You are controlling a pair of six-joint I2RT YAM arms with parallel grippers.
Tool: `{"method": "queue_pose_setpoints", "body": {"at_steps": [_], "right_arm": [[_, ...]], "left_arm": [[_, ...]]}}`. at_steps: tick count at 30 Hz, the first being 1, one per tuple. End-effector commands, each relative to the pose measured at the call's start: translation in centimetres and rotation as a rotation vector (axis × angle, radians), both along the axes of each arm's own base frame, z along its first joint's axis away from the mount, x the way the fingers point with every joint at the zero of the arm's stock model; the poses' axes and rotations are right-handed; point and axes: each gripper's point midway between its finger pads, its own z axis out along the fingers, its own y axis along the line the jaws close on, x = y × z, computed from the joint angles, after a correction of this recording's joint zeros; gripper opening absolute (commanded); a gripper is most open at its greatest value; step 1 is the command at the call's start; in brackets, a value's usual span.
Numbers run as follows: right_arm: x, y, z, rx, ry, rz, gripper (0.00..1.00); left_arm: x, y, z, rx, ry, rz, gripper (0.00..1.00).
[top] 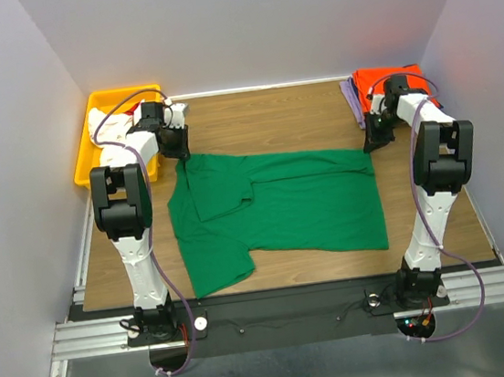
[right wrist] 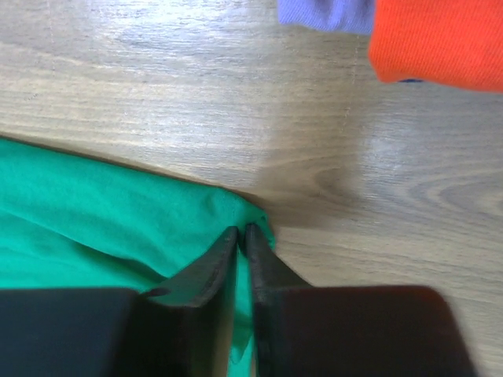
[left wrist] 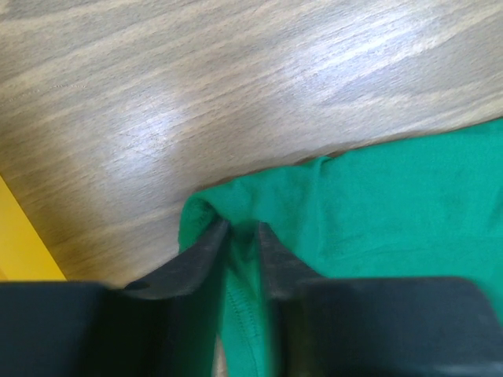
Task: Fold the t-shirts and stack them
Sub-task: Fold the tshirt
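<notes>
A bright green t-shirt (top: 282, 208) lies spread on the wooden table, with its left sleeve folded inward. My left gripper (top: 182, 158) sits at the shirt's far left corner. In the left wrist view its jaws (left wrist: 242, 229) are still slightly open around a bunched fold of the green cloth (left wrist: 393, 212). At the far right corner my right gripper (top: 372, 143) is down on the shirt. In the right wrist view that gripper (right wrist: 242, 230) has its jaws nearly touching, with the edge of the green cloth (right wrist: 102, 212) between them. An orange t-shirt (top: 387, 78) lies folded on a lavender one (top: 350, 99) at the far right.
A yellow bin (top: 92, 157) at the far left holds white and red shirts (top: 114, 124); its edge (left wrist: 20, 251) shows beside my left gripper. The orange shirt (right wrist: 440, 39) and the lavender one (right wrist: 322, 12) lie just beyond my right gripper. Grey walls enclose the table.
</notes>
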Motion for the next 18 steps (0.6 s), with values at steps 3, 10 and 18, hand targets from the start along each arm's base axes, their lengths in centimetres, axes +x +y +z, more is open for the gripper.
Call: {"method": "queue_pose_setpoints", "body": {"at_steps": [3, 10, 18], "right_arm": [[0.8, -0.6, 1.4, -0.005, -0.030, -0.016, 0.04], [0.9, -0.7, 1.0, -0.011, -0.026, -0.005, 0.01], [1.2, -1.4, 0.8, -0.049, -0.033, -0.003, 0.01]], "left_arm": [[1.1, -0.1, 1.7, -0.015, -0.034, -0.002, 0.25], [1.1, -0.4, 1.5, -0.040, -0.019, -0.007, 0.32], [1.8, 0.4, 1.3, -0.036, -0.016, 0.033, 0.11]]}}
